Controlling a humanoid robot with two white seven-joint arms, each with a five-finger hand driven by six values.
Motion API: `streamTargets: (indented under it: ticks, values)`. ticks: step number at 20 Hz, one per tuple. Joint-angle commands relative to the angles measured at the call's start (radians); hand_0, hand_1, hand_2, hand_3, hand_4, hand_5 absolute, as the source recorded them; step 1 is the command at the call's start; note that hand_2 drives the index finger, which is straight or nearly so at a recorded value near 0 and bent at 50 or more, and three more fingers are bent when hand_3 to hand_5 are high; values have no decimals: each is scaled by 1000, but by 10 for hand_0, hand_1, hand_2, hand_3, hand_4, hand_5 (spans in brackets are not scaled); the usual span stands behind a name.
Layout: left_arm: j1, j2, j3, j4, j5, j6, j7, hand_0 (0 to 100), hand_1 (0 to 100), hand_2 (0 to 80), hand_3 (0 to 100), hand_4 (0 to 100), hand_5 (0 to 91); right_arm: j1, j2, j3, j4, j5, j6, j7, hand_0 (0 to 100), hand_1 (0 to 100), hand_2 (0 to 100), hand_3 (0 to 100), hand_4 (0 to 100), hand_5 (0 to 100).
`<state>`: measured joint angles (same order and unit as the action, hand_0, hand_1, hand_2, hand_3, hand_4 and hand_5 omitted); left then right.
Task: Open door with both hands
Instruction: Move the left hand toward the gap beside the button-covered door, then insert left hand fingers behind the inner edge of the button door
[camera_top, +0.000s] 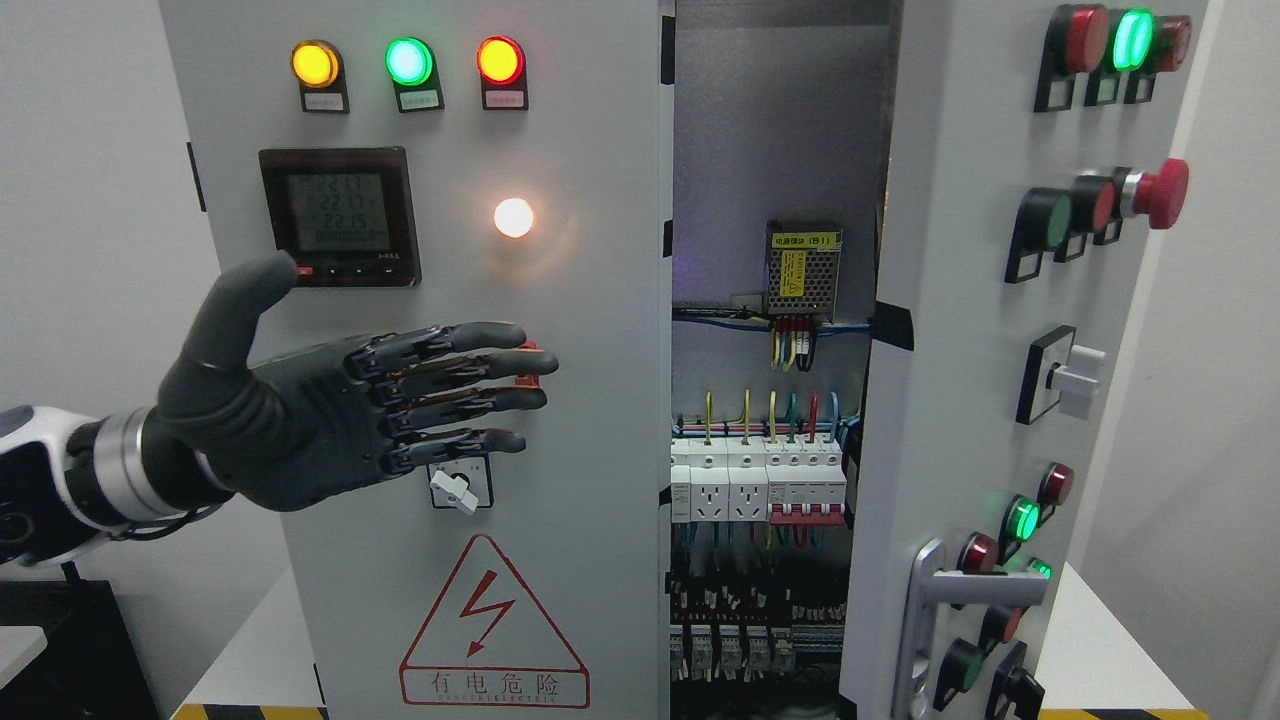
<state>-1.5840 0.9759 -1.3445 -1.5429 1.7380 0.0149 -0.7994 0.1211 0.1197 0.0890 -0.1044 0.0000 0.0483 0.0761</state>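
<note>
A humanoid robot's dark grey left hand (330, 410) hangs flat-palmed in front of a light grey sheet-metal electrical cabinet, fingers (460, 375) straight and spread, thumb up, gripping nothing. The arm comes in from lower left; whether the fingertips touch the panel can't be told. No right hand in shot.

The cabinet has two doors. The left grey steel door (560, 300), w/ amber, green and red pilot lamps (408, 62), a black digital meter (340, 215), a lit white lamp (514, 217) and a red-and-white lightning warning triangle (492, 625), sits closed or nearly so, face-on to the camera. The right grey steel door (960, 350), studded w/ push-buttons and a red mushroom e-stop (1160, 192), already stands swung out, showing white breakers (760, 480) and coloured wiring inside.

Handling, as a judgement: both leaves look rigid, hinged, fairly heavy, w/ smooth painted faces that give flat fingers little purchase. Best hold on the right leaf is probably its silver lever handle (975, 590) low down, or its free vertical edge. The left leaf shows no handle; hooking fingertips round its inner edge by the gap (668, 400) seems the likely grip. Switches, knobs and the e-stop are bump risks, and the live wiring is best kept clear of.
</note>
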Motion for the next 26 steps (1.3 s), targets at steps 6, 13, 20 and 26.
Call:
streamTargets:
  ticks: [6, 13, 20, 26]
  values:
    - [-91, -270, -159, 38, 87, 99, 88, 0, 0, 0, 0, 0, 0, 0, 0, 0, 0, -25, 1, 1, 382, 0, 0, 0, 0, 0]
    - [-53, -319, -47, 40, 101, 102, 88, 0, 0, 0, 0, 0, 0, 0, 0, 0, 0, -25, 1, 1, 382, 0, 0, 0, 0, 0]
    - [-42, -402, 30, 47, 97, 132, 92, 0, 0, 0, 0, 0, 0, 0, 0, 0, 0, -25, 1, 1, 382, 0, 0, 0, 0, 0]
    - [-39, -471, 61, 55, 87, 140, 149, 0, 0, 0, 0, 0, 0, 0, 0, 0, 0, -25, 1, 1, 382, 0, 0, 0, 0, 0]
